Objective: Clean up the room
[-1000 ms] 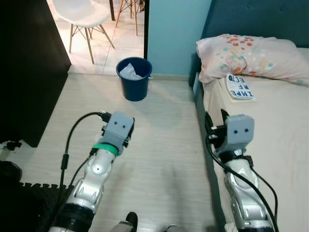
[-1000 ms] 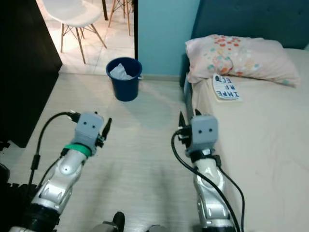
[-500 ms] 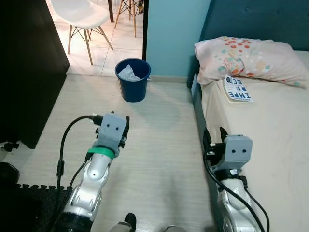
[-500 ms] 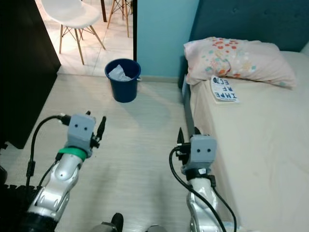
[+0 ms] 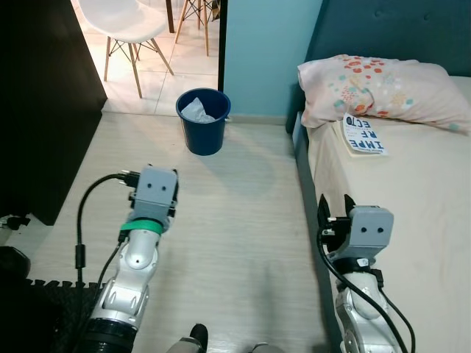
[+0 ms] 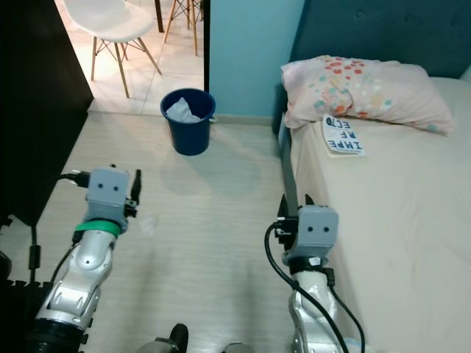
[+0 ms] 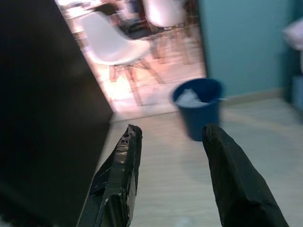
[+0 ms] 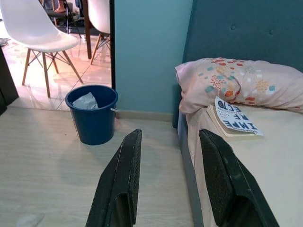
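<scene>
While both my grippers, left [image 7: 168, 182] and right [image 8: 168, 182], hang apart and empty, the scrap [image 6: 147, 224] lies on the floor [image 5: 243, 220]
Looks light, soft paper; pinch its middle, then bin [image 5: 204, 120]

Pale plank floor [image 5: 235, 220] ran to a teal wall [image 5: 268, 51]. A bed [image 5: 412, 198] with dark blue headboard [image 5: 397, 29] stood just beside the right pincer [image 5: 335, 204]. A black cabinet [image 5: 37, 110] stood beyond the left pincer [image 7: 170, 142], and a sunlit tiled room with a white chair [image 5: 121, 22] lay well ahead.
</scene>
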Tool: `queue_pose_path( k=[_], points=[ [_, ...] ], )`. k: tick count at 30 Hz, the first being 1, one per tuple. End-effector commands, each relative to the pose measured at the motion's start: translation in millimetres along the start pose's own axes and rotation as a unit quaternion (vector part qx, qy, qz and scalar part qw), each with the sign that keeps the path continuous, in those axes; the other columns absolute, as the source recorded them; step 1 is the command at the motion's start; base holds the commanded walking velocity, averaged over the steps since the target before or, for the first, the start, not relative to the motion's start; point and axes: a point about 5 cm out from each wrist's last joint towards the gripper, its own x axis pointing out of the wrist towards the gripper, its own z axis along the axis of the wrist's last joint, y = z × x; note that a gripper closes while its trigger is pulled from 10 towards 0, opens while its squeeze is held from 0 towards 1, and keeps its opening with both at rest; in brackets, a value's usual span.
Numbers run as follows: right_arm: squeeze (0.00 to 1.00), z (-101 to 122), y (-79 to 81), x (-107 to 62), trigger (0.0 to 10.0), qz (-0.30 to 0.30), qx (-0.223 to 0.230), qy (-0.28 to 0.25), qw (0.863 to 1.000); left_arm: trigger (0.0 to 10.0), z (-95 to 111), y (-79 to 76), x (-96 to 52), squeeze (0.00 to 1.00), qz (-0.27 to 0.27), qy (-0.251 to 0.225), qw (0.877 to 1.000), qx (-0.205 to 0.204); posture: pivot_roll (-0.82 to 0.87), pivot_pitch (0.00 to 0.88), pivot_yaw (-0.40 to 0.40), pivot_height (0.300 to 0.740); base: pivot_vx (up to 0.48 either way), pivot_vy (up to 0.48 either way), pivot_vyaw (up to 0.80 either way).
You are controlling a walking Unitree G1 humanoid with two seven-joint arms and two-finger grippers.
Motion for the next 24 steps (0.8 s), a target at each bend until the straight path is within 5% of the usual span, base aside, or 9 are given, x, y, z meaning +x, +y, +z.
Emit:
queue_pose_path(
  k=[1,12,24],
  points=[
    [0.00,-4.4,0.6,-1.7,10.0,0.003,0.003,0.013,1.000,10.0,-10.7,9.2,-2.0,0.00,0.024,0.024,0.999,0.010,-0.17,0.055,0.049,0.740,0.000,0.000,0.00],
    [0.00,9.3,6.2,13.2,10.0,0.021,0.013,-0.013,1.000,10.0,2.1,2.6,8.1,0.00,0.014,-0.002,1.000,0.002,-0.17,0.013,0.036,0.740,0.000,0.000,0.00],
    [0.00,5.0,18.7,22.5,10.0,0.052,0.018,-0.007,0.998,10.0,4.0,0.3,2.0,0.00,-0.011,0.001,1.000,-0.008,-0.13,0.006,0.032,0.740,0.000,0.000,0.00]
  ],
)
